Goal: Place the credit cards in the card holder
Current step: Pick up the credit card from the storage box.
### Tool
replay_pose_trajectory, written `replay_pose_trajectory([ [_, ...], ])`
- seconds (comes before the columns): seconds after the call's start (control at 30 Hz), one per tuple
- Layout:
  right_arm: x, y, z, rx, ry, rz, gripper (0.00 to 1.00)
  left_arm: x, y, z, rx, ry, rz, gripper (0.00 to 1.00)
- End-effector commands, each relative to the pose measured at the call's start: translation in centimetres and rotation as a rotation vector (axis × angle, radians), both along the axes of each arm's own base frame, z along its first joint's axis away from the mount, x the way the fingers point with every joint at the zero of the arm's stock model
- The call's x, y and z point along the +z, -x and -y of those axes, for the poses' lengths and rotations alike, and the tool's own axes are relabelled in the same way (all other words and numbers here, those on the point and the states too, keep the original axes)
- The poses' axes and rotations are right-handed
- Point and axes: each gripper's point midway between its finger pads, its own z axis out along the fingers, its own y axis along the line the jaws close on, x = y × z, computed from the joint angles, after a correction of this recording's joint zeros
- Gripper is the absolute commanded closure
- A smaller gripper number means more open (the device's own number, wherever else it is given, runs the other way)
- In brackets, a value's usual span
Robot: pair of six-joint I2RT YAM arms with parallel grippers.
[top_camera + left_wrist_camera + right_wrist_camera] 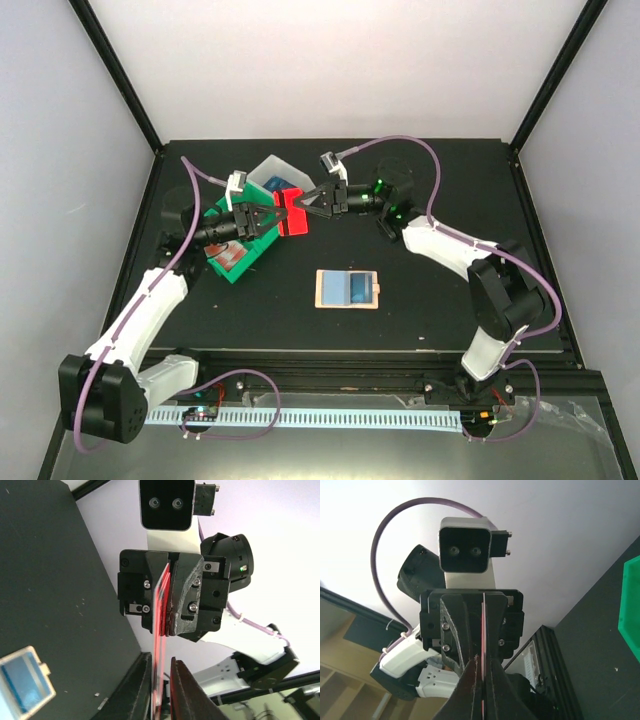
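Note:
A red credit card [294, 214] hangs edge-on in the air between my two grippers, above the back left of the table. My right gripper [311, 205] is shut on one end of it; in the right wrist view [483, 659] its fingers pinch the thin card [483, 630]. My left gripper [272, 215] surrounds the other end; in the left wrist view [161, 660] the card [161, 625] lies against one finger with a gap to the other. The tan card holder [347, 290] lies open mid-table with a blue card in it, also seen in the left wrist view [25, 685].
A green bin [240, 262] with a reddish card in it sits under the left arm, also at the right edge of the right wrist view [632, 605]. A white bin [272, 172] with a blue card stands behind the grippers.

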Motion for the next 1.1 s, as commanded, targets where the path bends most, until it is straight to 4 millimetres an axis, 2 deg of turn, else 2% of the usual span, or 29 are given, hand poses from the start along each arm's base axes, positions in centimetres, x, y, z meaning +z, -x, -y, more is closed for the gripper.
replay_pose_trajectory([
  [0.0, 2.7, 1.0, 0.4, 0.047, -0.064, 0.070, 0.99, 2.5, 1.5, 0.1, -0.034, 0.049, 0.079, 0.80],
  [0.13, 4.9, 3.0, 1.4, 0.146, -0.128, 0.040, 0.99, 4.1, 2.1, 0.1, -0.021, 0.092, 0.088, 0.54],
  [0.23, 5.8, 4.5, 2.2, 0.207, -0.175, 0.006, 0.99, 4.7, 2.3, 0.3, -0.023, 0.125, 0.075, 0.45],
  [0.4, 6.0, 5.5, 3.0, 0.248, -0.213, -0.051, 0.99, 5.5, 3.2, 1.0, -0.062, 0.191, 0.070, 0.40],
  [0.53, 6.5, 5.9, 3.2, 0.253, -0.215, -0.047, 0.99, 5.4, 3.6, 1.5, -0.092, 0.201, 0.063, 0.38],
  [0.7, 7.6, 6.5, 3.7, 0.259, -0.224, -0.029, 0.99, 5.8, 4.2, 1.2, -0.096, 0.234, 0.079, 0.37],
  [0.87, 7.9, 6.6, 3.8, 0.258, -0.228, -0.028, 0.99, 6.4, 4.7, 1.0, -0.093, 0.251, 0.102, 0.37],
  [0.97, 8.1, 6.7, 3.9, 0.258, -0.231, -0.017, 0.99, 6.2, 4.5, 0.2, -0.052, 0.250, 0.111, 0.37],
  [1.07, 8.3, 6.8, 4.0, 0.257, -0.234, -0.011, 0.99, 4.9, 3.7, -0.3, 0.004, 0.220, 0.084, 0.37],
])
